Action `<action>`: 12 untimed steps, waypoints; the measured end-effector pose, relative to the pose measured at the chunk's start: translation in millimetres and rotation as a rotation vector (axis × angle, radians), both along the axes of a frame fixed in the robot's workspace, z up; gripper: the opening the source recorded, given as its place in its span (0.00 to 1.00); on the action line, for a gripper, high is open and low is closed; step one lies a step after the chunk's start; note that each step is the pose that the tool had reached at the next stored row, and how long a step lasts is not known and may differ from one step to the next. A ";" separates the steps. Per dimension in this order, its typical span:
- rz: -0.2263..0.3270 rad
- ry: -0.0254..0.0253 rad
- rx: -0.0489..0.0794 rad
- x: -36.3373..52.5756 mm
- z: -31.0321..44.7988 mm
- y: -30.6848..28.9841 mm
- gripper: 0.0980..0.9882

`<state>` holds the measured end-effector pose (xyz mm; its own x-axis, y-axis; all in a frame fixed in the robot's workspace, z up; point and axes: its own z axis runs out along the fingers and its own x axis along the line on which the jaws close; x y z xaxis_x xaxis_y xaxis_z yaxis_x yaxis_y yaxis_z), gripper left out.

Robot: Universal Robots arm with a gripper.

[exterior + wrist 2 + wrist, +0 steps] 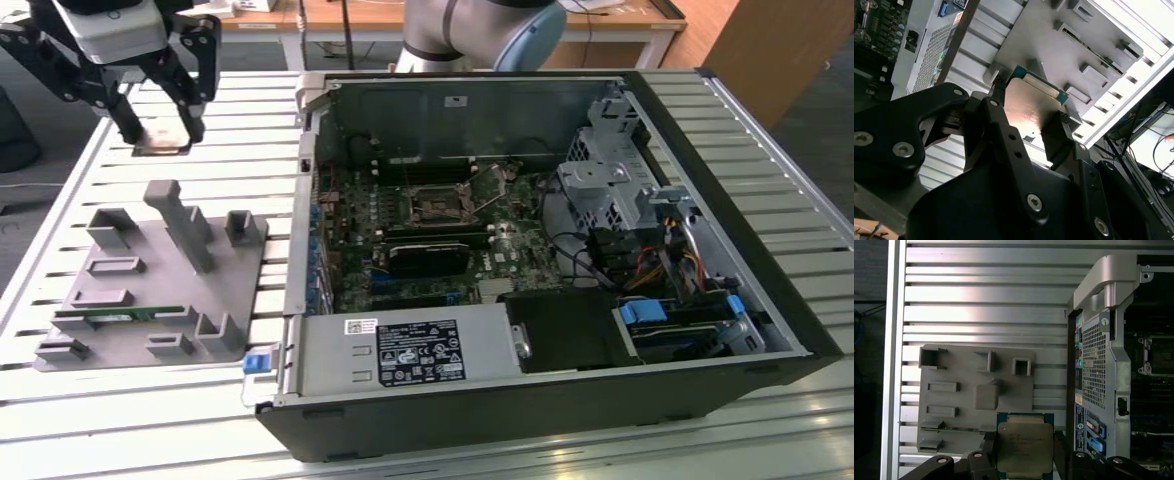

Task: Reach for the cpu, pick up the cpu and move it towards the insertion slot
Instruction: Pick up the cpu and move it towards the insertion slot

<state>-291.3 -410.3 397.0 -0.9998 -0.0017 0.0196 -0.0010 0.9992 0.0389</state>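
While shut on two opposite edges, holds the cpu (1025, 447) flat in the gripper (163, 130), metal top toward the first wrist camera, likely to spare the contacts and stay level. Hangs it above the table (60, 190), at ten o'clock in the exterior view, beyond the grey fixture (147, 300). Leaves the slot (438, 205) well apart, at about four o'clock from the chip, inside the open case (534, 420). Hides the grip on the edges behind black linkage in the second wrist view; crops the chip's near edge in the first wrist view; cannot make out the slot's latch or pins
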 end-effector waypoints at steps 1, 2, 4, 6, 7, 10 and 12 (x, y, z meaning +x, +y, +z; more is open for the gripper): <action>0.000 0.0000 0.000 2.0 0.0 0.0 0.50; 0.000 0.0001 0.000 3.9 0.0 0.0 0.50; 0.000 0.0001 0.000 7.8 0.1 0.0 0.50; 0.000 0.0001 0.000 11.3 0.0 0.0 0.50; 0.000 0.0001 0.000 12.9 0.0 0.0 0.50; 0.000 0.0001 0.000 17.5 0.0 0.0 0.50; 0.000 0.0000 0.000 20.9 0.0 0.0 0.50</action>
<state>-270.4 -410.3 397.0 -0.9998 -0.0017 0.0196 -0.0010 0.9992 0.0389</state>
